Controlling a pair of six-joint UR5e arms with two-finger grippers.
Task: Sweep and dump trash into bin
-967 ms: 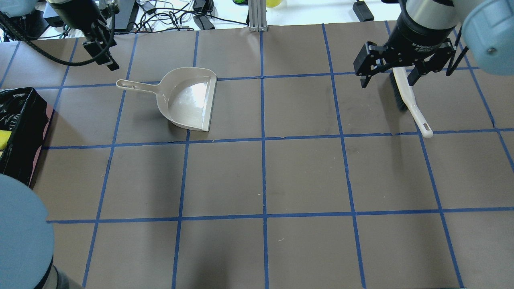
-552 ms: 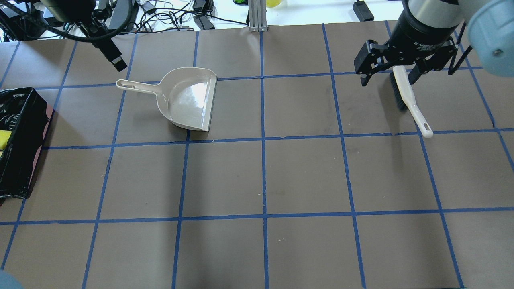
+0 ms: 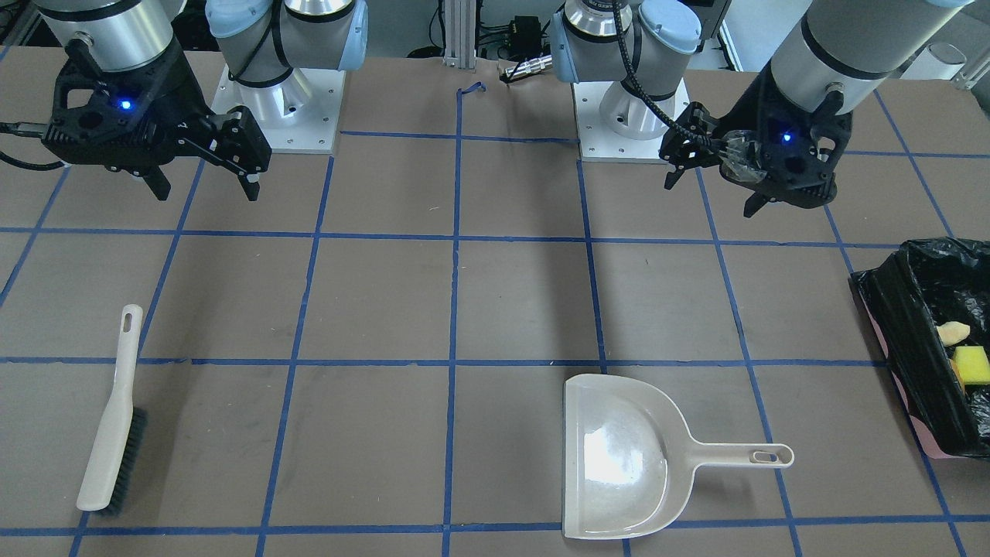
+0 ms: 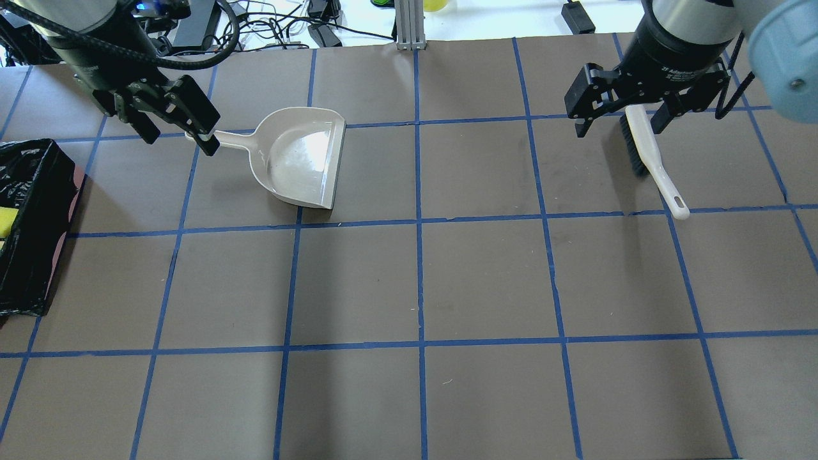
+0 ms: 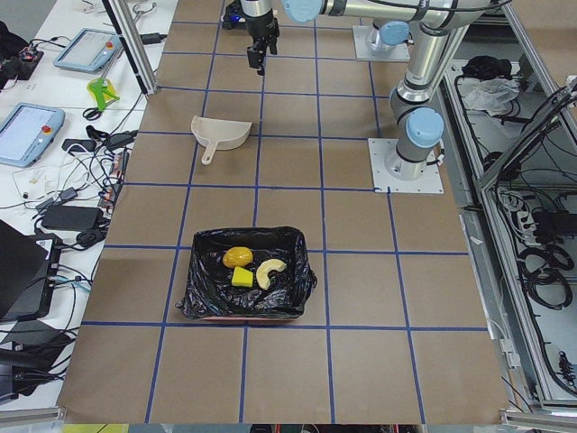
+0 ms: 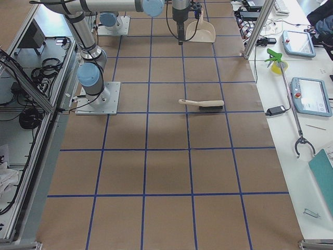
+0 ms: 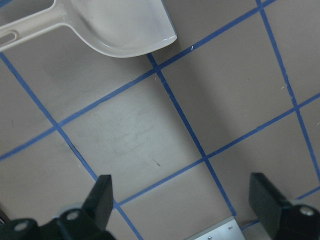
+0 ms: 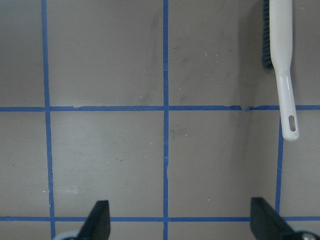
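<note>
Pale crescent slice (image 5: pixel 269 272), brown-yellow lump (image 5: pixel 237 257) and green-edged yellow wedge (image 5: pixel 242 278) lie in black-lined pink bin (image 5: pixel 199 275) at table (image 5: pixel 379 298) left edge; left gripper (image 4: pixel 181 144) and right gripper (image 4: pixel 618 132) splayed, empty; nothing apparently left.

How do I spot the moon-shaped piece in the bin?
Look on the brown table with blue tape lines for the pink rectangular bin lined with a crinkled black plastic bag. Three small pieces lie inside. Next to the brown-yellow oval lump and the yellow wedge, the pale cream curved slice is the only whitish, bent one.
</note>
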